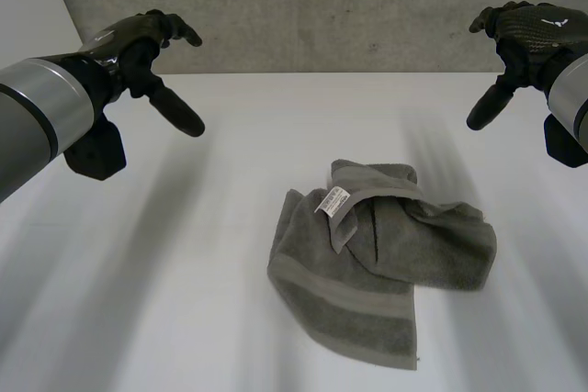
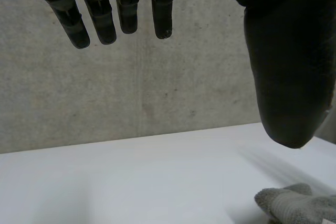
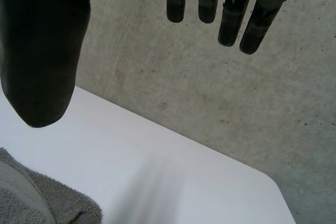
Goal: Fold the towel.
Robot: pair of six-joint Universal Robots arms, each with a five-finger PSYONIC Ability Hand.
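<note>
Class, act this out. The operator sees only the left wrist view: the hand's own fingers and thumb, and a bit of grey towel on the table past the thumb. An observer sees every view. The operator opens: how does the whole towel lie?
Observer: The towel lies in a crumpled heap on the white table, partly doubled over itself, with a white label facing up.
Operator: Where is the right hand?
Observer: The right hand hangs above the table's far right side, apart from the towel, fingers relaxed and holding nothing.
Operator: And my left hand against the towel?
Observer: The left hand is raised at the far left, open, not touching the towel.
</note>
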